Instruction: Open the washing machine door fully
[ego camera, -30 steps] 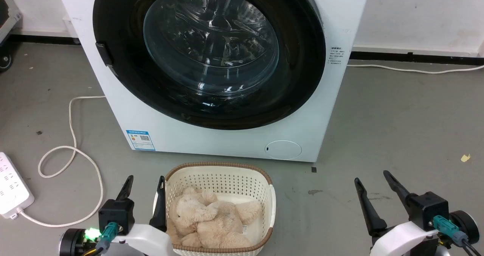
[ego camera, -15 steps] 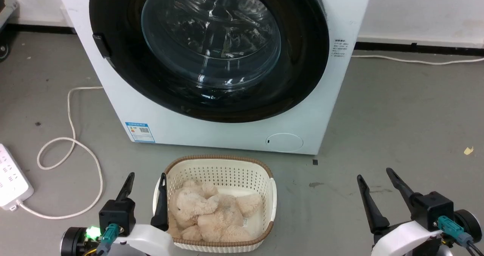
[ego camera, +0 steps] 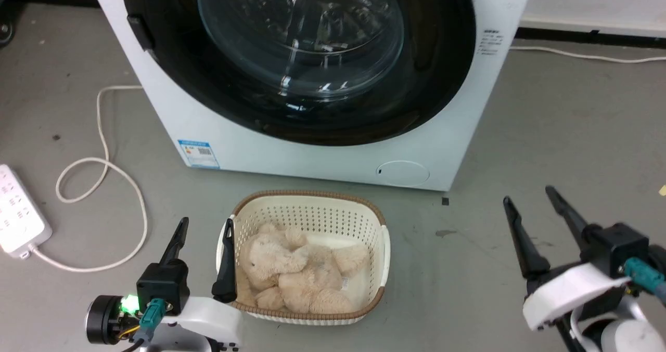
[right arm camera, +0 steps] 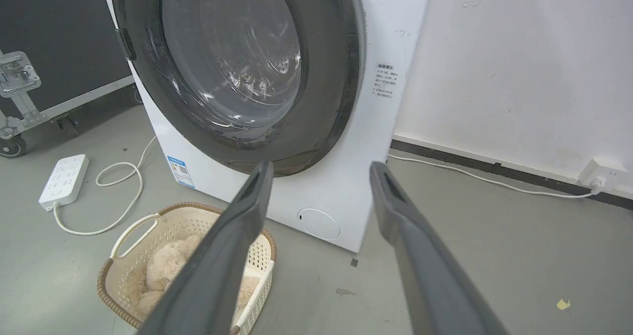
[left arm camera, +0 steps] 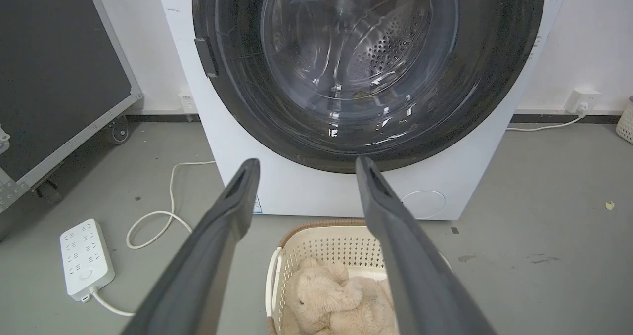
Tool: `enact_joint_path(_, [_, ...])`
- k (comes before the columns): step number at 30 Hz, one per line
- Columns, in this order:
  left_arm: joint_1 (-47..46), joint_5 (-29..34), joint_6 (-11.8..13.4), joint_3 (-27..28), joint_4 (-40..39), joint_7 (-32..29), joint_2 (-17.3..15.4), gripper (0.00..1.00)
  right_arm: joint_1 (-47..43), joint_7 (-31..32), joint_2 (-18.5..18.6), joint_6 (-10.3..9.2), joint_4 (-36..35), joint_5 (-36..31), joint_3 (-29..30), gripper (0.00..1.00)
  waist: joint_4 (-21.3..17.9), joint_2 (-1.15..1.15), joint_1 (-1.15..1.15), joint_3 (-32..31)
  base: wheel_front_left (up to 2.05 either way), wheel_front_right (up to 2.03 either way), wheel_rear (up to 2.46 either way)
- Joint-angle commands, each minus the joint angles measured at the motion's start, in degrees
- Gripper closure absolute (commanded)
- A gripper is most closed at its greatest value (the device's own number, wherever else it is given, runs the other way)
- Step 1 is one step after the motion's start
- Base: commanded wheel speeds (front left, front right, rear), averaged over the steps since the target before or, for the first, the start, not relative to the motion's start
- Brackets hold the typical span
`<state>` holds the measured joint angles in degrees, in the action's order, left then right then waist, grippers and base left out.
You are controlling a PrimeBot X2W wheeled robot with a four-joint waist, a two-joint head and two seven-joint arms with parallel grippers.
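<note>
**Item 1.** Washing machine door point(ego camera: 302, 35): lg round, glossy black, clear glass bowl at ctr. It is seen shut, flush w/ front of washing machine point(ego camera: 291, 154). A dark catch point(ego camera: 139, 29) is set on its left edge. Perforated steel drum point(left arm camera: 383, 53) is seen thru the glass.

**Item 2.** Machine front, below door: blue sticker point(ego camera: 199, 154) is placed lower left, small round white flap point(ego camera: 403, 173) lower right.

**Item 3.** Cream perforated basket point(ego camera: 307, 206), brown-rimmed, is stood on grey floor point(ego camera: 546, 133) just in front of machine. A beige plush toy point(ego camera: 291, 274) is held in it.

**Item 4.** Left gripper point(ego camera: 206, 222): fingers are spread wide, nothing is gripped. It is positioned beside basket's left rim, well short of door.

**Item 5.** Right gripper point(ego camera: 527, 195): fingers are spread wide, nothing is gripped. It is held over bare floor, right of basket, apart from machine.

**Item 6.** White power strip point(ego camera: 21, 209) w/ looped cord point(ego camera: 104, 170) is laid on floor, left of machine.
</note>
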<state>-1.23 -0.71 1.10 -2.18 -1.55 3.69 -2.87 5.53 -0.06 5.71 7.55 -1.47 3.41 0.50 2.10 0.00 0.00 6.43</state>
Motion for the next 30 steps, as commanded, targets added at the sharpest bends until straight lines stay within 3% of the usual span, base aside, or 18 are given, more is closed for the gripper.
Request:
enact_joint_path(1, [-0.9,-0.5,0.4,-0.2,-0.4,0.7,0.0,0.0,1.8,0.2,0.6,-0.02,-0.5,0.7,0.1,0.0,0.4,0.0,0.0,0.5,0.0,0.0,0.0])
enact_joint_path(2, [-1.0,-0.5,0.5,-0.3,-0.5,0.9,0.0,0.0,2.4,0.4,0.8,-0.02,-0.6,1.1,0.2,0.02,0.5,0.0,0.0,0.8,0.0,0.0,0.0])
enact_joint_path(3, [-1.1,-0.6,0.6,-0.4,-0.6,1.0,0.0,0.0,3.0,0.6,1.0,-0.02,-0.6,1.6,0.3,0.67,0.6,0.0,0.0,1.1,0.0,0.0,0.0])
enact_joint_path(4, [-1.2,-0.6,0.6,-0.5,-0.6,1.1,0.0,0.0,3.6,0.9,1.0,-0.02,-0.6,2.2,0.4,1.0,0.8,0.0,0.0,1.4,0.0,0.0,0.0])
enact_joint_path(15, [-2.5,-1.2,1.3,-1.4,-1.5,2.4,0.0,0.0,13.7,6.0,-0.8,-0.03,2.0,9.5,5.4,1.0,2.4,0.0,0.0,4.7,0.0,0.0,0.0])
enact_joint_path(30, [-4.8,-1.7,2.2,-2.7,-2.5,4.2,0.0,0.0,32.9,16.3,-2.6,-0.03,14.6,19.8,17.0,1.0,4.8,0.0,0.0,8.9,0.0,0.0,0.0])
